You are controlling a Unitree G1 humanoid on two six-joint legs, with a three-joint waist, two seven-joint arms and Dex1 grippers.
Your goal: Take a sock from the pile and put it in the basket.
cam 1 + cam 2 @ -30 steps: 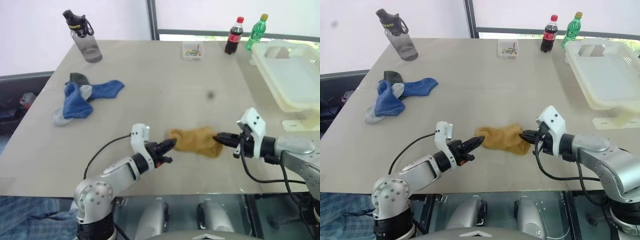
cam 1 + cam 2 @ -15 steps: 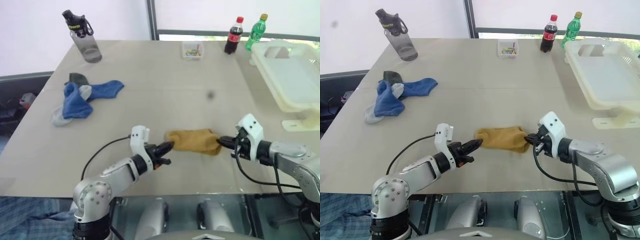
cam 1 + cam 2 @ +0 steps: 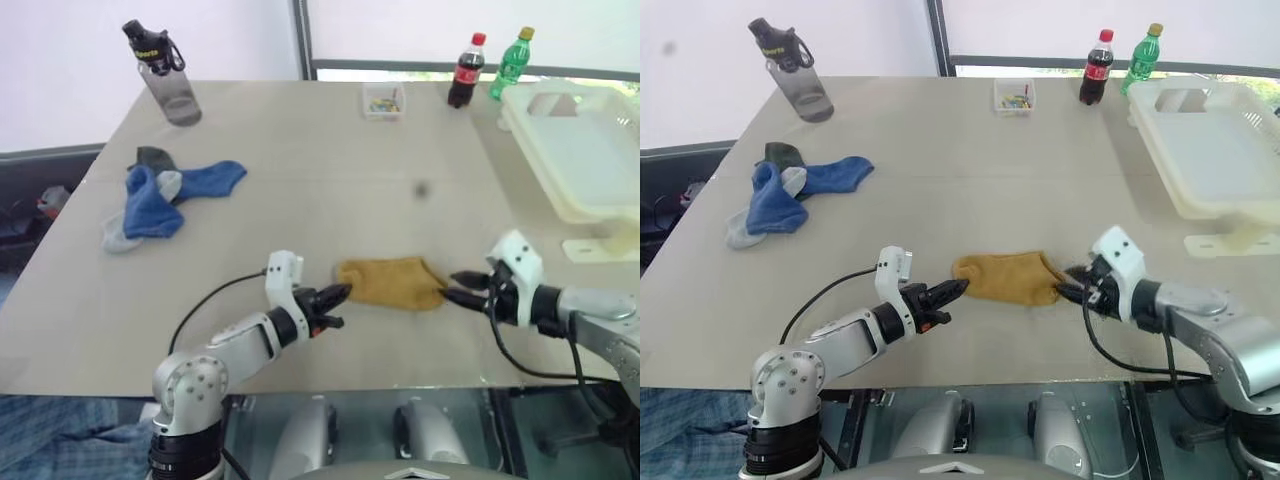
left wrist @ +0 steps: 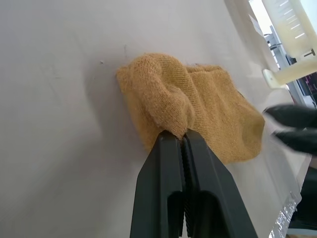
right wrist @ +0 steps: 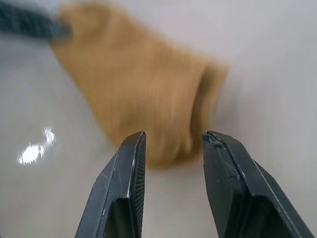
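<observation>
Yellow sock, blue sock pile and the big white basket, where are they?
Yellow sock (image 3: 388, 282), left eye view, its middle.
Blue sock pile (image 3: 152, 208), left eye view, biggest blue sock.
White basket (image 3: 1188, 208), right eye view, near rim.

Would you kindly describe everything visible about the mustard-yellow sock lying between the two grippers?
The mustard-yellow sock is a soft ribbed knit, lying flat and slightly rumpled on the table near its front edge. The left gripper is shut on one bunched end. The right gripper stands open just off the other end, not touching it.
</observation>
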